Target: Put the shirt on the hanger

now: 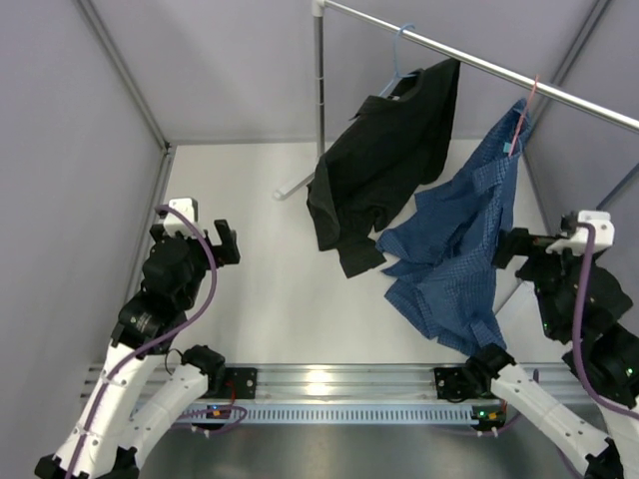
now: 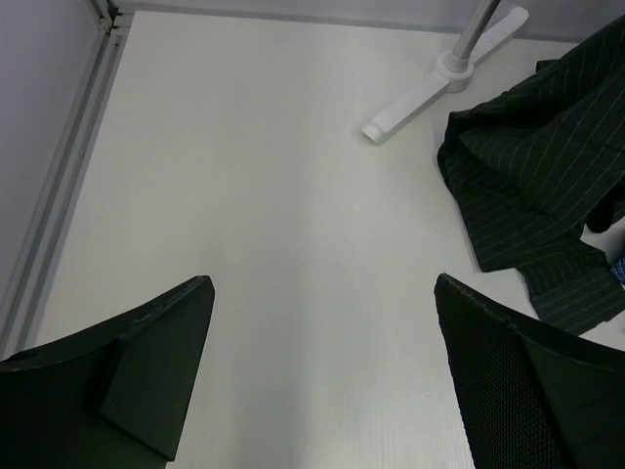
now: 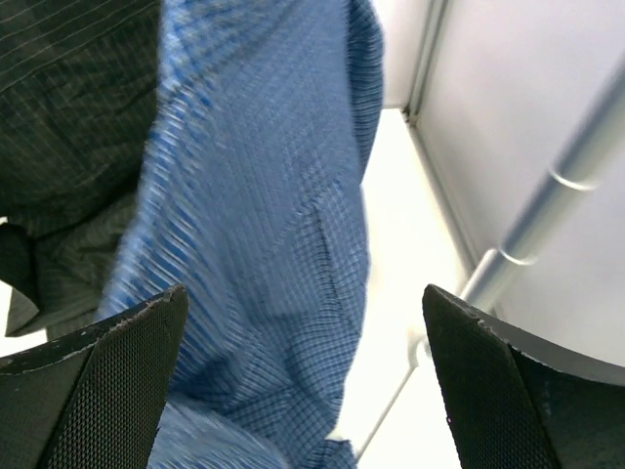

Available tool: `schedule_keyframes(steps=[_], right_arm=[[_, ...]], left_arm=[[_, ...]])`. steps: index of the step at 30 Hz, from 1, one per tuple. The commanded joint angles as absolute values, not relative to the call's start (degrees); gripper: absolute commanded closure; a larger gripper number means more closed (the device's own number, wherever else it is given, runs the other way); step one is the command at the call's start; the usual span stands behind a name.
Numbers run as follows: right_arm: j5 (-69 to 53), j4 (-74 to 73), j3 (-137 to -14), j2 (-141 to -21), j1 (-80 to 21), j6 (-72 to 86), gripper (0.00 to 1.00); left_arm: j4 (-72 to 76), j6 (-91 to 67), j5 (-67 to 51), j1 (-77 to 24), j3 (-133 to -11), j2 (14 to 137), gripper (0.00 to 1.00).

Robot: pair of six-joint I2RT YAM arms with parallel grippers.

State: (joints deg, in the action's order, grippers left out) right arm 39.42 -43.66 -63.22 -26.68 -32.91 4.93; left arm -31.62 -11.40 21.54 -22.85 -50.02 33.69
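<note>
Hanging from the rail (image 1: pixel 479 62) at the far right is the hanger (image 1: pixel 526 105), pink and thin, hook over the bar. The shirt (image 1: pixel 454 249) hangs from it by its top end. The cloth falls in a bunched, lopsided drape toward the near left, and its lower folds rest on the table (image 1: pixel 270 299). Only the hanger's hook and neck show above the fabric, so I cannot tell whether both shoulders sit on the wire.

Further left on the same rail is a light blue hanger (image 1: pixel 399 55) carrying a black shirt (image 1: pixel 384 165). It also sags down to the table. Its lower edge lies just beside the blue cloth, and the two overlap where they meet.

Right gripper (image 1: pixel 511 249): jaws spread wide, nothing between them. It sits just beside the right edge of the shirt, at mid-height of the drape, and points into it. The right wrist view shows blue check filling the space beyond the fingers, partly blurred, with no contact visible.

Left gripper (image 1: pixel 228 244): jaws wide, holding nothing. It is over bare table at the left, well apart from both garments. Its wrist view shows the white foot (image 2: pixel 430 93) of the rail stand and a corner of the black shirt.
</note>
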Motion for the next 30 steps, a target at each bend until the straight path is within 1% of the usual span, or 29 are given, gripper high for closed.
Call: schedule_keyframes(steps=[1, 4, 6, 8, 12, 15, 18, 20, 30], right_arm=[[41.0, -43.6, -60.8, -20.8, -33.6, 0.5, 0.01], [40.3, -47.9, -61.5, -18.0, -33.6, 2.7, 0.00], [34.4, -47.8, -61.8, -16.7, -33.6, 3.0, 0.01], [32.3, -48.2, -63.4, -16.4, -33.6, 3.2, 0.01], [45.5, -53.6, -64.4, -18.6, -33.6, 2.6, 0.01], [44.1, -56.0, -62.8, -18.0, -34.0, 3.3, 0.00], [45.0, -55.8, -61.8, -14.0, -33.9, 2.8, 0.01], [43.2, -55.8, -62.1, -12.7, -33.9, 2.7, 0.01], [42.1, -54.2, -59.1, -12.0, -33.9, 0.6, 0.01]], left_arm=[[-35.0, -13.6, 22.2, -22.5, -49.1, 30.5, 0.02], [-34.9, -14.7, 22.1, -22.5, -46.4, 27.2, 0.02], [-33.8, -14.1, 22.3, -22.5, -44.7, 26.4, 0.02], [-33.7, -13.7, 23.2, -22.4, -44.7, 26.6, 0.02], [-33.9, -14.2, 23.2, -22.5, -44.1, 26.2, 0.02], [-33.9, -14.4, 24.2, -22.5, -43.7, 24.2, 0.02], [-33.9, -14.1, 24.4, -22.5, -43.0, 22.7, 0.02], [-33.9, -14.0, 24.5, -22.5, -42.9, 22.2, 0.02], [-33.9, -13.9, 24.1, -22.5, -42.8, 22.2, 0.02]])
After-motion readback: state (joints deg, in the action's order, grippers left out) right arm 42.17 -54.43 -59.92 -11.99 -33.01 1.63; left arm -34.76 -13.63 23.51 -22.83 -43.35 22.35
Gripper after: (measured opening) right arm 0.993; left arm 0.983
